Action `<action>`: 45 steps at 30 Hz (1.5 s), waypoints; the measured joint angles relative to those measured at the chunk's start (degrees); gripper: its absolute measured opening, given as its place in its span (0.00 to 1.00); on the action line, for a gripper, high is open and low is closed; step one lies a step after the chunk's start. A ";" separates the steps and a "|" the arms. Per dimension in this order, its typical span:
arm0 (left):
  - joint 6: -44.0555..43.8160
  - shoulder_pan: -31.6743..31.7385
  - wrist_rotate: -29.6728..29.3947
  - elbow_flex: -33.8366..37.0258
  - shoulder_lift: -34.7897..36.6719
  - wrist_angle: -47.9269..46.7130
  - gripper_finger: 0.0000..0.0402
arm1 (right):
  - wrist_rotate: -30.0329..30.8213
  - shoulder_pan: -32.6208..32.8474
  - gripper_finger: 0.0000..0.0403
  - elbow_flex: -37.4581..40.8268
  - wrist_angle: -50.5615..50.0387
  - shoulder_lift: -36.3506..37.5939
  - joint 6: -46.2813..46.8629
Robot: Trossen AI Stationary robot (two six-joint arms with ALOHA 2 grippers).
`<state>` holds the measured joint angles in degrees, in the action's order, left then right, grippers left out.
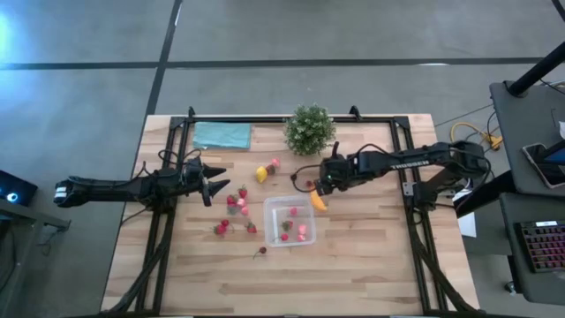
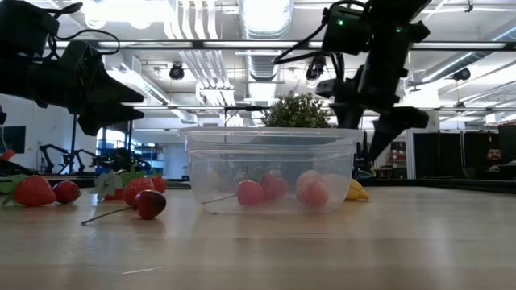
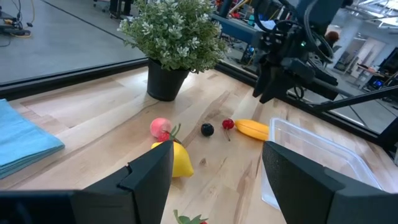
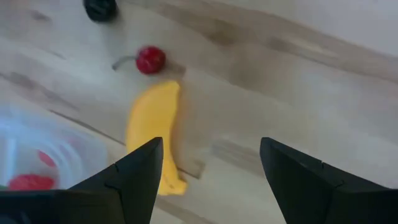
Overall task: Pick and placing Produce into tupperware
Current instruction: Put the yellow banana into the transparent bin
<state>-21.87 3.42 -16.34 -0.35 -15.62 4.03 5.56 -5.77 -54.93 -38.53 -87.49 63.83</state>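
The clear tupperware (image 1: 290, 221) stands on the table with a few red and pink fruits inside (image 2: 270, 187). A yellow-orange banana (image 4: 152, 134) lies flat by its far right corner, with a red cherry (image 4: 150, 60) and a dark berry (image 4: 101, 9) beyond it. My right gripper (image 1: 320, 183) hovers open above the banana (image 1: 318, 201), clear of the table in the low view (image 2: 387, 121). My left gripper (image 1: 210, 187) waits open left of the strawberries (image 1: 238, 203). Its wrist view shows the lemon (image 3: 180, 158) and a pink fruit (image 3: 160, 127) ahead of it.
A bushy potted plant (image 1: 309, 129) stands at the far edge, with a teal cloth (image 1: 222, 135) to its left. More strawberries (image 1: 221, 228) and a stemmed cherry (image 1: 260, 253) lie left of and in front of the container. Bare wood lies along the near edge.
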 joint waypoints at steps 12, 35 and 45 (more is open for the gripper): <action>0.00 0.00 0.02 0.01 -0.11 0.02 0.58 | -6.04 -1.06 0.63 -1.08 8.91 -7.71 4.50; 0.00 0.00 0.00 -0.01 -0.09 0.01 0.58 | -13.04 -1.26 0.66 -14.81 0.78 -20.75 9.01; 0.00 0.00 0.00 -0.01 -0.12 -0.02 0.58 | -13.07 -1.67 0.66 -18.34 -6.90 -22.39 2.52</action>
<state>-21.87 3.42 -16.34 -0.36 -15.74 4.01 -7.51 -7.44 -73.26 -45.42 -109.89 66.35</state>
